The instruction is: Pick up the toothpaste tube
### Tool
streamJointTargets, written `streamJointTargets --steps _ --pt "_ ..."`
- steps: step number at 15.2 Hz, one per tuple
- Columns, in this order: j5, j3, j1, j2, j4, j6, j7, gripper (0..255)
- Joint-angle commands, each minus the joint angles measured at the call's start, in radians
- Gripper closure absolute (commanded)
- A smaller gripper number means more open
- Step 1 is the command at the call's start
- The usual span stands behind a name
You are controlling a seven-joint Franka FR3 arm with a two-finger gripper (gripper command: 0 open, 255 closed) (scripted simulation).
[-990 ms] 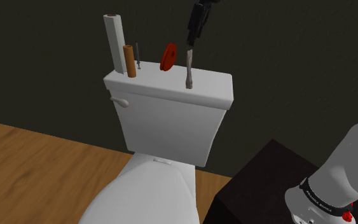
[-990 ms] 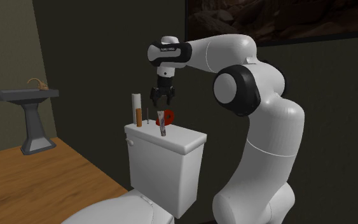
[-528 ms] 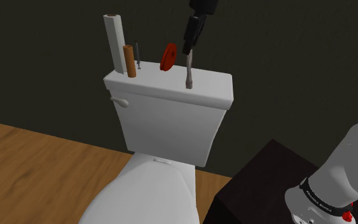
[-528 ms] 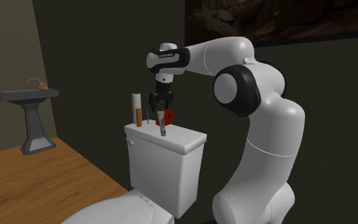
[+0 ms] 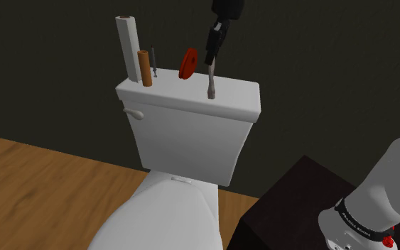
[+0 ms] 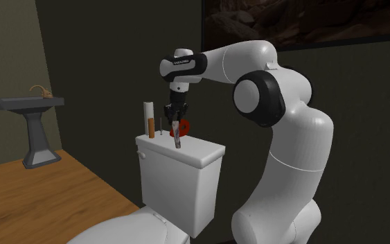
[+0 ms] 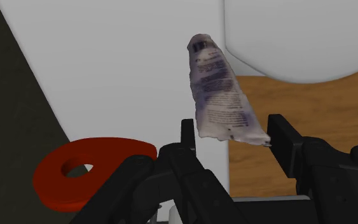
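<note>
A slim grey-white toothpaste tube (image 5: 209, 82) stands upright on the white toilet tank lid (image 5: 237, 96), with its crimped wide end on top. My black gripper (image 5: 212, 60) comes down from above and is shut on that top end. From the wrist camera, the printed tube (image 7: 219, 95) hangs away from the hand, and the gripper (image 7: 234, 137) has a finger pressed to each side of the crimped end. In the second exterior view the gripper (image 6: 175, 125) sits right on top of the tube (image 6: 177, 140), whose base still rests on the lid.
Along the lid toward the shoulder view's left stand a red ring-shaped disc (image 5: 188, 64), a thin dark stick (image 5: 154, 62), an orange cylinder (image 5: 146, 68) and a tall white roll (image 5: 127, 46). The toilet bowl (image 5: 170, 213) lies below. A grey pedestal sink (image 6: 30, 104) stands far off.
The gripper came down over the tube's top end, turned, and its fingers went from wide apart to shut on the tube. The tube itself has not moved.
</note>
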Motion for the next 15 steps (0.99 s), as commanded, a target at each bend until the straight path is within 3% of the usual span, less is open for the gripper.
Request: streamJointTargets --steps 1,4,15 --pt "0.001 0.0 0.0 0.0 -0.002 0.0 0.0 255" --pt "0.0 0.0 0.0 0.002 0.0 0.0 -0.001 255" --pt "-0.01 0.002 0.0 0.053 0.209 -0.159 0.013 255"
